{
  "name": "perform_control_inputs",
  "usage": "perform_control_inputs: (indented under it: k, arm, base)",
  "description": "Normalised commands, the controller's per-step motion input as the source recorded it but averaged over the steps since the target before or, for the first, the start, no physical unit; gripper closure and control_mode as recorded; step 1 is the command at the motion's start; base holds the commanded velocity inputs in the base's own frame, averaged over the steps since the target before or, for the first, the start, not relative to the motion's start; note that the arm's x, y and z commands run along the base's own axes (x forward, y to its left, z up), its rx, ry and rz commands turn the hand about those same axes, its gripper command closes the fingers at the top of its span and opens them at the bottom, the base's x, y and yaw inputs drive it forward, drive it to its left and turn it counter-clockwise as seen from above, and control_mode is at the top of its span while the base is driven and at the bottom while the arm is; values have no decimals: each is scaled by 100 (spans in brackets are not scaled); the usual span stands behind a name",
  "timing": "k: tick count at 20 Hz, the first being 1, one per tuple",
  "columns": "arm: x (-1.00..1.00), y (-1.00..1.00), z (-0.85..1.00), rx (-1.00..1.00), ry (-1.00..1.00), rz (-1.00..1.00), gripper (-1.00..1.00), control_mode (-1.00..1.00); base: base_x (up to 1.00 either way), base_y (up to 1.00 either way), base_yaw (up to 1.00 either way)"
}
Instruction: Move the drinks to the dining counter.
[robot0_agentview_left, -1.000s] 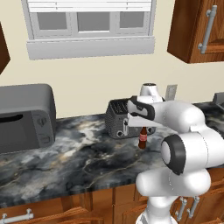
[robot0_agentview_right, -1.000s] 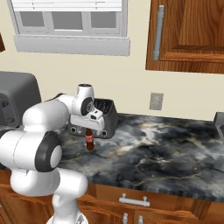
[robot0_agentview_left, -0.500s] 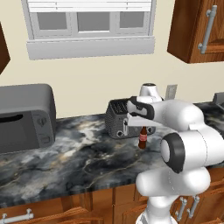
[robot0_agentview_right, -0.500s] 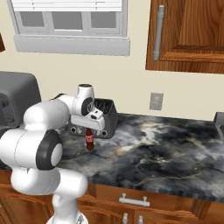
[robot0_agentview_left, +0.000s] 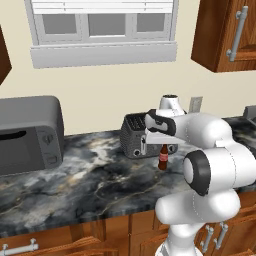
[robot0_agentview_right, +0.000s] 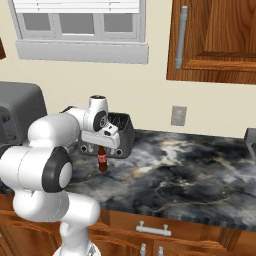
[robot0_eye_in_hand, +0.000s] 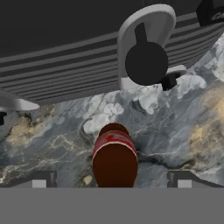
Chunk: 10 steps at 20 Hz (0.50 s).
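Small slim brown bottle with red label (robot0_agentview_left: 162, 157) (robot0_agentview_right: 102, 161) (robot0_eye_in_hand: 114, 156) stands upright on the black-grey marbled stone worktop (robot0_agentview_left: 90, 180) (robot0_agentview_right: 180, 175), just in front of the dark grey ribbed toaster (robot0_agentview_left: 135, 136) (robot0_agentview_right: 120, 132) (robot0_eye_in_hand: 65, 52). Gripper (robot0_eye_in_hand: 112, 181) directly above the bottle, jaws spread wide, one either side, apart from it. Grey microwave (robot0_agentview_left: 27, 135) well to the left.

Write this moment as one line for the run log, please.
stage: reaching | fingers: open, astride brown bottle | bottle: upright on wall counter, before toaster
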Motion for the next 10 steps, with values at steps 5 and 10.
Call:
perform_control_inputs:
  k: [5, 10]
  arm:
    - [0, 0, -5, 0, 0, 0, 100, -100]
    - [0, 0, 0, 0, 0, 0, 100, -100]
  base:
    - [0, 0, 0]
    - [0, 0, 0]
